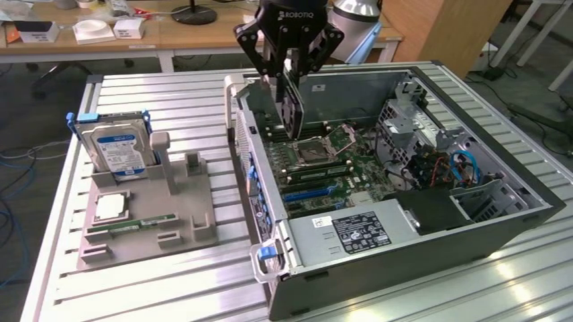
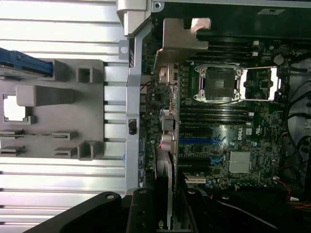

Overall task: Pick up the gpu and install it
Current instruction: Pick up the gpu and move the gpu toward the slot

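The gpu [image 1: 292, 107], a thin dark card, hangs on edge over the open computer case [image 1: 501, 221], near the case's rear wall at the exterior view's left. My gripper [image 1: 291, 70] is shut on its upper edge from above. The card's lower edge hangs well above the motherboard [image 1: 313, 168], beside the CPU socket. In the wrist view the gpu [image 2: 164, 179] appears edge-on between the black fingers [image 2: 141, 213], above the blue expansion slots [image 2: 199, 141] of the motherboard [image 2: 228, 121]. The card does not touch a slot.
A grey fixture [image 1: 147, 221] on the slatted table at the exterior view's left holds an upright hard drive [image 1: 117, 144], a green RAM stick [image 1: 134, 225] and a CPU chip [image 1: 109, 206]. The power supply [image 1: 358, 231] and the drive cage with cables [image 1: 447, 161] crowd the case's near end and the exterior view's right side.
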Controlling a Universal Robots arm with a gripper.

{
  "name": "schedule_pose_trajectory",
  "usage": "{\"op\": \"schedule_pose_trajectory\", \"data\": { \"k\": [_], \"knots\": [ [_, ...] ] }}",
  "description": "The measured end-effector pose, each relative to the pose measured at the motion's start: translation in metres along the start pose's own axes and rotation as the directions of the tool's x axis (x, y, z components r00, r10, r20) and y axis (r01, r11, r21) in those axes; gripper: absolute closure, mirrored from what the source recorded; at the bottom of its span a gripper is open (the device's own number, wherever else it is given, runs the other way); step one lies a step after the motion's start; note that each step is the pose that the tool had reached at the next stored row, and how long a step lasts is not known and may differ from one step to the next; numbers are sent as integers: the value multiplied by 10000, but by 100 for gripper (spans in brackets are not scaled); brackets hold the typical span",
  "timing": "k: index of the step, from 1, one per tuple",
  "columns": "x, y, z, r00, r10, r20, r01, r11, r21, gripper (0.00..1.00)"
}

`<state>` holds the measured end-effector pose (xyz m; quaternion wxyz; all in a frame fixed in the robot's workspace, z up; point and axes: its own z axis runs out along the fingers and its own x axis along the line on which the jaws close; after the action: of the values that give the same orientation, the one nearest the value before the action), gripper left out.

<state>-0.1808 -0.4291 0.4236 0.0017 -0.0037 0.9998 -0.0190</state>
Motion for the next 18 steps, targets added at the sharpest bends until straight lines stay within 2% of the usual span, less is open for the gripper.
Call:
{"op": "schedule_pose_trajectory", "data": {
  "k": [18],
  "knots": [
    [-165, -1, 1, 10000, 1, 0, -1, 10000, 0, 73]
  ]
}}
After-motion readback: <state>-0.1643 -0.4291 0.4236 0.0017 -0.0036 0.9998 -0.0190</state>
